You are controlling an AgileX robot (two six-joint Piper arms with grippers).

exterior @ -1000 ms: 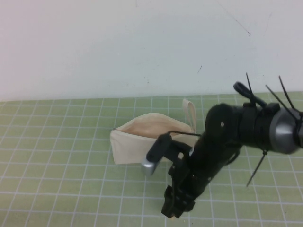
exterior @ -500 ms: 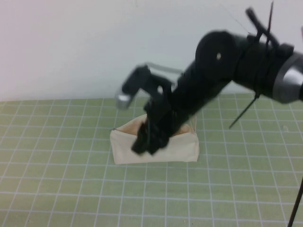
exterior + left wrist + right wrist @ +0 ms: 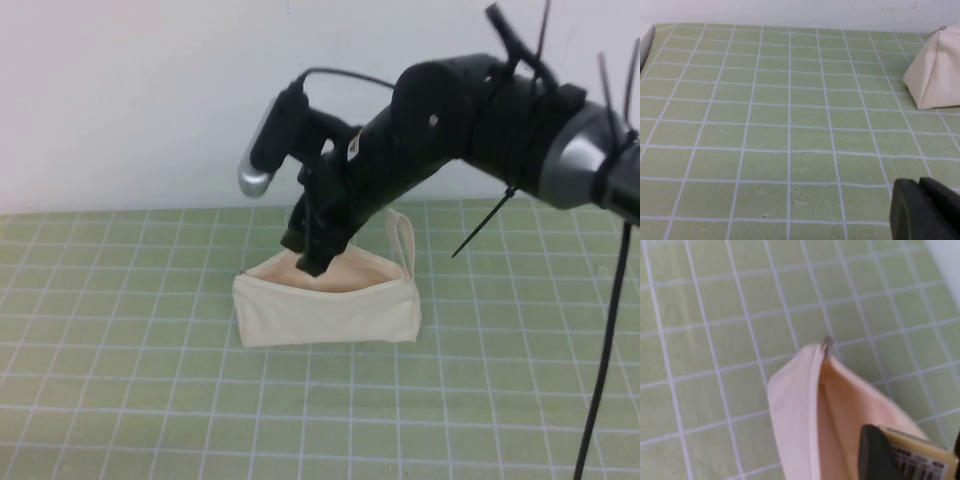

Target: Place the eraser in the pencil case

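Two arms belong to this rig, but only the right one is working: its black right gripper (image 3: 312, 262) hangs at the open mouth of the cream-white fabric zip pouch, the pencil case (image 3: 325, 310), which stands oblong on the green gridded worktop (image 3: 120, 400) with its small loop strap (image 3: 403, 232) poking up at the robot's right end. From the right wrist camera, the tiny pale yellow-tan eraser (image 3: 917, 457) with its white barcode label is pinched in the gripper's narrowed jaws, poised over the peach-beige lining (image 3: 850, 405) just inside the zip edge, with the metal zip pull (image 3: 827, 346) at the pouch's corner. So the carrying looks done and the drop-in is the step in hand. I would say the next move calls for lowering a touch further inside and then opening the jaws, keeping clear of the soft fabric rim so it does not fold shut. The left gripper (image 3: 925, 210) sits low over bare worktop, well apart from the pouch; it is shut and empty.
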